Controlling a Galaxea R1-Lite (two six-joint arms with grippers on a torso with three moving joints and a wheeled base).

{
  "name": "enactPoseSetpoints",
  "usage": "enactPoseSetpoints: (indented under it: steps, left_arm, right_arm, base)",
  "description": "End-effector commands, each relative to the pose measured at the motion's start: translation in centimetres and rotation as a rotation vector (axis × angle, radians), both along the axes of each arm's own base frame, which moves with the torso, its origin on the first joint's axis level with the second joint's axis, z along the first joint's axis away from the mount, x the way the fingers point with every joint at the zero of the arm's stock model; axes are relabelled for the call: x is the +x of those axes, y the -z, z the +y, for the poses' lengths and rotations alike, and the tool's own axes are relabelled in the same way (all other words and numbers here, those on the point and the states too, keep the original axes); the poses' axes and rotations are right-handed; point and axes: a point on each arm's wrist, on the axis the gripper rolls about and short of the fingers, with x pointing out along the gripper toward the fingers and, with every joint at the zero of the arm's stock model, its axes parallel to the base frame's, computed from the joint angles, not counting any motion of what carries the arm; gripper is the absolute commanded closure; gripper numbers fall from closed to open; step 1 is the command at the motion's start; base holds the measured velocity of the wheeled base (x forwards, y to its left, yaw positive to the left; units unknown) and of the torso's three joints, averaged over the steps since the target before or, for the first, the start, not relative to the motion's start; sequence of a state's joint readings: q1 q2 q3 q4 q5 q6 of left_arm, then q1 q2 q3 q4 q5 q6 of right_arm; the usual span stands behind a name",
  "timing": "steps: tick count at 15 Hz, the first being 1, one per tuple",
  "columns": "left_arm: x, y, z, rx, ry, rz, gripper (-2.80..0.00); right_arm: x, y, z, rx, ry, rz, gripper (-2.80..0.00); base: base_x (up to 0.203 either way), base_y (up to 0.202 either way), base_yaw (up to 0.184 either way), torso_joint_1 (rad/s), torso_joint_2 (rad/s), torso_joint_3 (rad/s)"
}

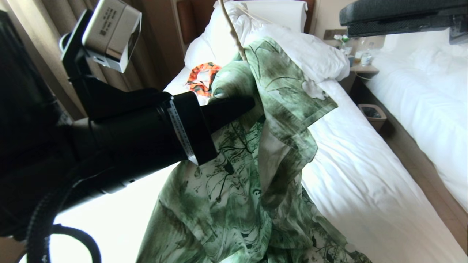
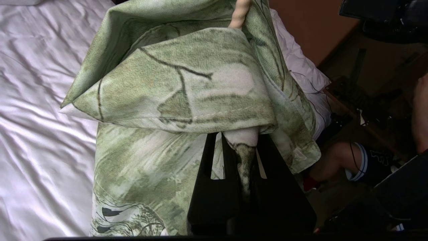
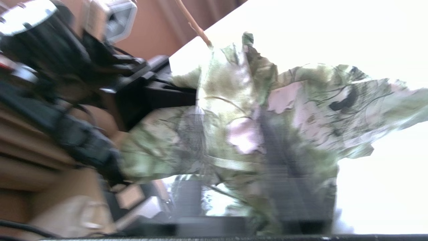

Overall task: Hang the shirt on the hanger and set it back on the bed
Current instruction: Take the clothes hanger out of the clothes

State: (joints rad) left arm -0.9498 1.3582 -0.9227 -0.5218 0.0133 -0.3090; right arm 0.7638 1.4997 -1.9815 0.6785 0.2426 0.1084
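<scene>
Shirt held up over the bed, hanger partly threaded.

The left end effector (image 1: 248, 104), nearest, is clamped on a fold of the shirt (image 1: 237, 190), lifting it above the bed (image 1: 365, 175). The right end effector (image 3: 250, 201) is up clear of the cloth; it holds nothing. The hanger (image 1: 234, 33) rises from the collar. Next, likely, seat the far shoulder, then lower everything.

The head view looks down along the bed (image 1: 365, 175) toward its headboard end, with the left arm close in front. The left wrist view sits right behind its fingers (image 2: 207, 187), tight against the shirt (image 2: 174, 87). The right wrist view, blurred, seems to face that same shirt and left arm.
</scene>
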Motion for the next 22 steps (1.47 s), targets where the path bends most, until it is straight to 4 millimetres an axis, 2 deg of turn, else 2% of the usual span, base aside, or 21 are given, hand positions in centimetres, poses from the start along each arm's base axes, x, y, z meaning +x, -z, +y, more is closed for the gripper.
enactPoseSetpoints:
  steps: [1, 8, 10, 11, 18, 22]
  left_arm:
    - [0.3, 0.5, -0.9, 0.017, 0.011, 0.015, 0.0]
    - [-0.1, 2.1, -3.5, 0.077, 0.075, 0.051, 0.0]
    - [0.0, 2.3, -3.7, 0.08, 0.077, 0.054, 0.0]
    - [0.0, 2.2, -3.7, 0.079, 0.076, 0.053, 0.0]
    - [-0.1, 2.0, -3.4, 0.07, 0.074, 0.047, 0.0]
    - [-0.3, 1.7, -3.0, 0.059, 0.076, 0.04, 0.0]
  right_arm:
    - [0.5, 0.5, 0.4, -0.082, 0.028, -0.067, 0.0]
    - [0.1, 1.0, 2.4, -0.177, 0.075, -0.151, 0.0]
    - [0.1, 1.3, 2.8, -0.196, 0.068, -0.15, 0.0]
    - [0.0, 1.3, 2.9, -0.197, 0.063, -0.149, -2.8]
    - [0.5, 1.8, 3.7, -0.241, 0.066, -0.174, -2.8]
    - [0.9, 2.5, 5.2, -0.26, 0.038, -0.162, -2.8]
  base:
    - [0.0, 0.0, 0.0, 0.0, 0.0, 0.0]
    - [0.0, 0.0, 0.0, 0.0, 0.0, 0.0]
    - [0.0, 0.0, 0.0, 0.0, 0.0, 0.0]
    - [0.0, 0.0, 0.0, 0.0, 0.0, 0.0]
    - [0.0, 0.0, 0.0, 0.0, 0.0, 0.0]
    - [0.0, 0.0, 0.0, 0.0, 0.0, 0.0]
